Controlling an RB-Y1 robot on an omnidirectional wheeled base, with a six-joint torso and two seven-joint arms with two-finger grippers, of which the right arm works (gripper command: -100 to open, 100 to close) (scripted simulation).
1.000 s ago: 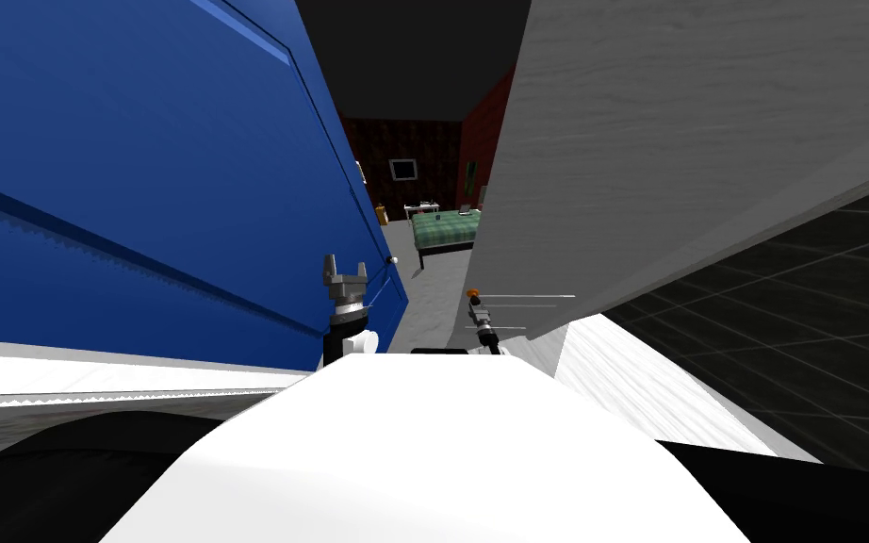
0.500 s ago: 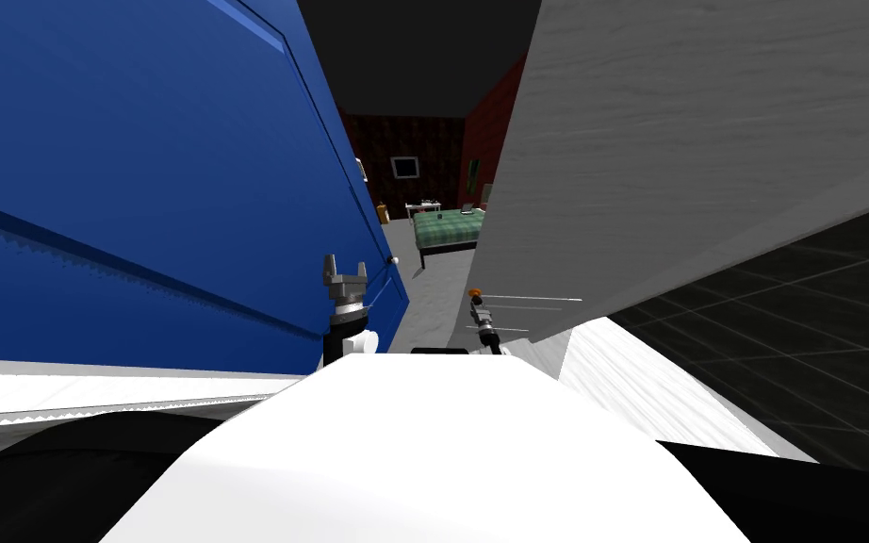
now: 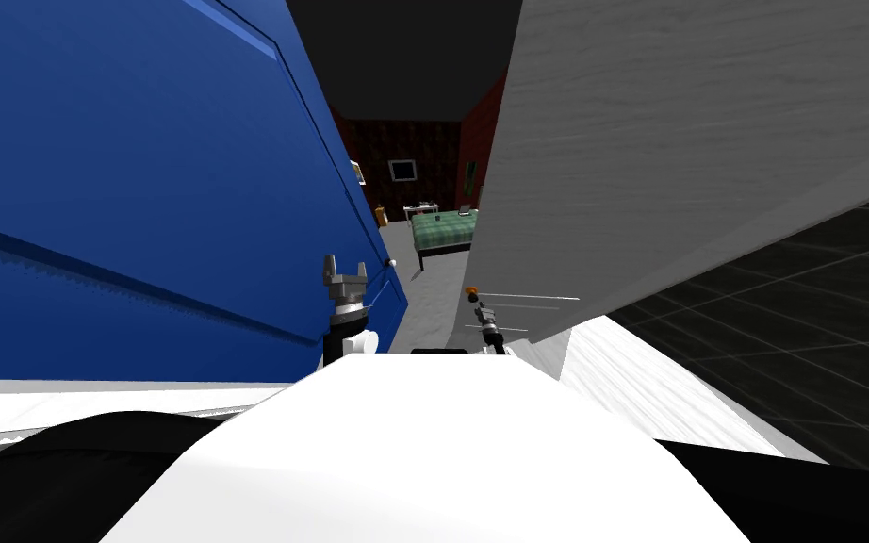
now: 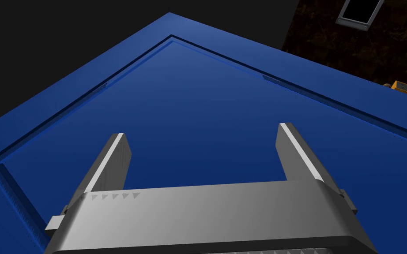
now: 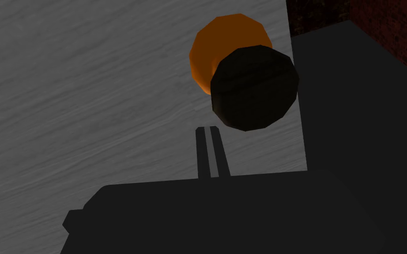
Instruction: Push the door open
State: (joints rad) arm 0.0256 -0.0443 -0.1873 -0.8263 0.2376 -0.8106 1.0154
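A grey wood-grained door (image 3: 668, 141) stands on my right, and its edge carries a black knob (image 5: 254, 88) on an orange base (image 5: 224, 39). My right gripper (image 5: 207, 129) is shut with nothing in it. Its tips are just short of the knob and close to the door's face. In the head view the right gripper (image 3: 485, 322) sits just under the orange knob (image 3: 470, 292). A blue panelled door (image 3: 140, 170) stands on my left. My left gripper (image 4: 200, 132) is open and points at the blue door's panel (image 4: 189, 110), with nothing between its fingers.
Between the two doors a narrow gap opens onto a room with a green bed (image 3: 444, 229) and dark red walls. The blue door has a small white knob (image 3: 390, 262). A dark tiled wall (image 3: 781, 311) lies to my right.
My right gripper's fingers have come together. The head view has shifted slightly, so I have moved a little; both arms keep their places against the doors.
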